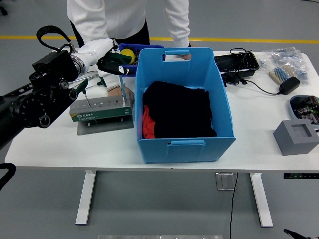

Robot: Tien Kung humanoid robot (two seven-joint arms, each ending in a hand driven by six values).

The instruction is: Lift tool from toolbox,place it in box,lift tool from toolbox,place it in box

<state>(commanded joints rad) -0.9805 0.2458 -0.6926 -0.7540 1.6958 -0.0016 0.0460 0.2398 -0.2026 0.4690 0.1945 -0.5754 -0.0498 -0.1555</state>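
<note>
Left arm (35, 102) is seen entering from the left edge, black, reaching over the table (60, 144). Left hand (107, 59), white-gloved with dark fingers, is curled closed around the green handle of a screwdriver (121, 79); its thin metal shaft is seen pointing down toward the tool holder (100, 109), tip at or just above the holder's top, contact cannot be told. The tool holder, a grey block with a green label strip, is set on a grey base plate near the table's left part, just beside the blue box. A second green-handled screwdriver (82, 91) is stood tilted in the holder's left end. More green handles are seen behind the holder, partly hidden by the hand. A person's hand (125, 93) is laid against the holder's right end, between holder and box. A yellow ball (128, 53) is seen in a small dark blue bin (124, 47) behind the hand. The blue box (184, 144) is placed at table centre, open-topped, with black cloth (179, 109) and a bit of red cloth (148, 124) inside. A person in a white top (124, 17) is stood at the far side; the other hand is seen at the box's far handle slot. To the right a black tray (237, 62), a black adapter (288, 84) with cable, a bag of parts (284, 57), a grey block (295, 136) and a dark tray at the edge are laid out. Right hand is just seen at the bottom right corner.
</note>
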